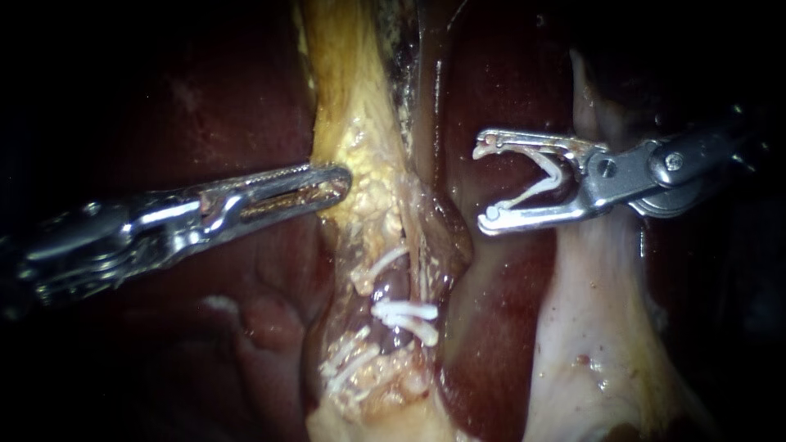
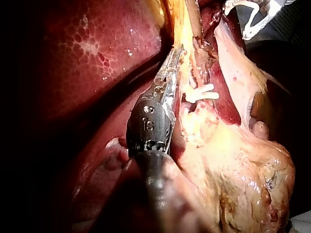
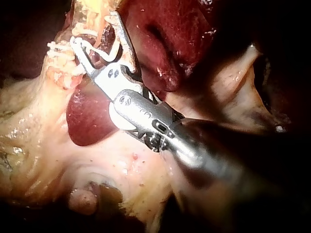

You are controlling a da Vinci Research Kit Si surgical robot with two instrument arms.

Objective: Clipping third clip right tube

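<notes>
So here's where I'm at. My right instrument [image 1: 483, 184] has its jaws spread wide, with an open white V-shaped plastic clip [image 1: 536, 182] seated between them and touching both. It's hanging over the glossy dark red liver [image 1: 508, 90], well apart from the target. My left instrument [image 1: 342, 176] has its slotted metal jaws lying together, with the tip closed on the lumpy yellow fat stalk [image 1: 368, 164]. I can see the edge of the fat caught between them.

Best I can judge, the right tube [image 1: 393, 288] is the dark reddish strand running down the middle of that stalk, with a pair of clips across it.

Stuff that worries me from here:
- There isn't much bare tube showing, so the new clip could land on top of one that's already there.
- If I scoop up fat along with the tube, the clip may not close all the way.
- If I brush a jaw on the stalk going in, the clip could get knocked loose.
- If the left tip slips off, the stalk could sag and take my line with it.

Headcount: two instruments and one loaded clip. I make out five closed white clips [image 1: 405, 311] on the stalk, one up top, a pair in the middle and apparently a pair lower down, though the fat blurs those. There's only one tube I can trace for sure.
</notes>
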